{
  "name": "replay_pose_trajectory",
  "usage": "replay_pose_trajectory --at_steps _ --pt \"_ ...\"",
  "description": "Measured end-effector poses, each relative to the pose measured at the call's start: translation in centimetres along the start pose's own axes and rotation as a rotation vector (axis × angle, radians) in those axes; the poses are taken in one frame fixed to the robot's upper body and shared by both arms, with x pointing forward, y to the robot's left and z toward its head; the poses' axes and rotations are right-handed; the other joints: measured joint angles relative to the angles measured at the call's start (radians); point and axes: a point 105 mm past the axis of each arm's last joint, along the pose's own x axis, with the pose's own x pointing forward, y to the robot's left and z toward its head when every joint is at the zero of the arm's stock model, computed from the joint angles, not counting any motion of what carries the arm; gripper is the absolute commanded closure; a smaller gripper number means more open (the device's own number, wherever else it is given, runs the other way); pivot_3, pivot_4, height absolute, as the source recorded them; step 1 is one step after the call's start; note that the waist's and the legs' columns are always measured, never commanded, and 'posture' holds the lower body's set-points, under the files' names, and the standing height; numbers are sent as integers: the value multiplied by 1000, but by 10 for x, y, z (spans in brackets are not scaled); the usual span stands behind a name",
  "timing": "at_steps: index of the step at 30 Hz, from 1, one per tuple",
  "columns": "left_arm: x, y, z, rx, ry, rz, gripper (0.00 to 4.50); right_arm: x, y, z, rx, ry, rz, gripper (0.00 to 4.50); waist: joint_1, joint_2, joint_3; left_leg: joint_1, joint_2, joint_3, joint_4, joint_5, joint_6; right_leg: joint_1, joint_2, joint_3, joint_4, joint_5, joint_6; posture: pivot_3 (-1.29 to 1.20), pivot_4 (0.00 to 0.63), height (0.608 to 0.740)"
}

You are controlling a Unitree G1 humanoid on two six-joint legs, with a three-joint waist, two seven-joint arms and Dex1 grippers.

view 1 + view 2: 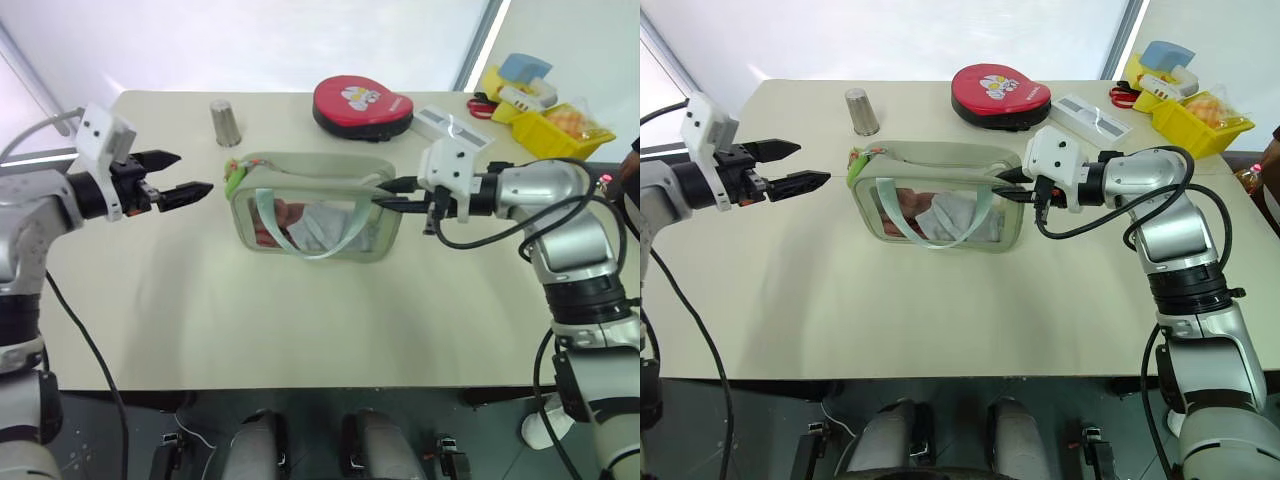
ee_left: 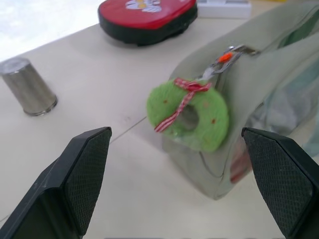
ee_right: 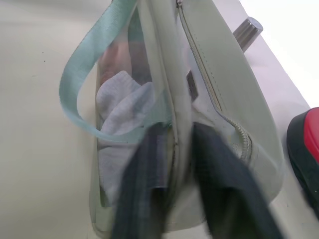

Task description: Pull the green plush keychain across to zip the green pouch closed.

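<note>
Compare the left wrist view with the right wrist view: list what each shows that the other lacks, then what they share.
Left wrist view alone: the green plush keychain, a fuzzy ring with a red-and-white ribbon, hanging at the zipper pull on the pouch's end, framed by the open left gripper fingers.

Right wrist view alone: the right gripper shut on the pouch's end edge, the mint strap looping out, and white cloth behind the clear panel.

Both: the green pouch, the metal cup, the red case and the table.

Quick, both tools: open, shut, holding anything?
Left tool: open, empty.
Right tool: shut on the boxy pale sage-green fabric pouch, pinching its end.
</note>
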Motion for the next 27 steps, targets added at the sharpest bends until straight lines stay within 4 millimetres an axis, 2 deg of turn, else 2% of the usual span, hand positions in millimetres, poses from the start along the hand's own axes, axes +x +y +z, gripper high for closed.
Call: replay_pose_trajectory --at_steps 4,6,9,13,21,24,27 --pt "12 18 -7 -7 -17 73 0 0 1 -1 0 3 12 4447 0 0 0 0 0 0 0 0 0 0 0 0 0 0 0 0 150 740" --pt "21 20 -8 -9 -29 77 0 -1 2 -1 2 5 18 4447 0 0 0 0 0 0 0 0 0 0 0 0 0 0 0 0 150 740" --pt "35 16 -11 -17 -41 56 0 0 2 -1 5 6 20 4447 -1 0 0 0 0 0 0 0 0 0 0 0 0 0 0 0 150 740" --pt "50 5 -25 -24 -7 1 0 1 3 -1 12 4 22 4447 -3 0 0 0 0 0 0 0 0 0 0 0 0 0 0 0 150 740" --pt "63 0 -31 -7 -1 -42 0 3 3 1 25 2 9 4447 -4 0 0 0 0 0 0 0 0 0 0 0 0 0 0 0 150 740" --pt "70 -6 -32 -27 -17 -66 881 3 3 2 29 6 10 4500 -3 0 0 0 0 0 1 0 0 0 0 0 0 0 0 0 150 740" --pt "73 -12 -31 -34 -28 -102 2418 3 3 2 28 5 10 4500 -3 0 0 0 0 0 1 0 0 0 0 0 0 0 0 0 150 740"
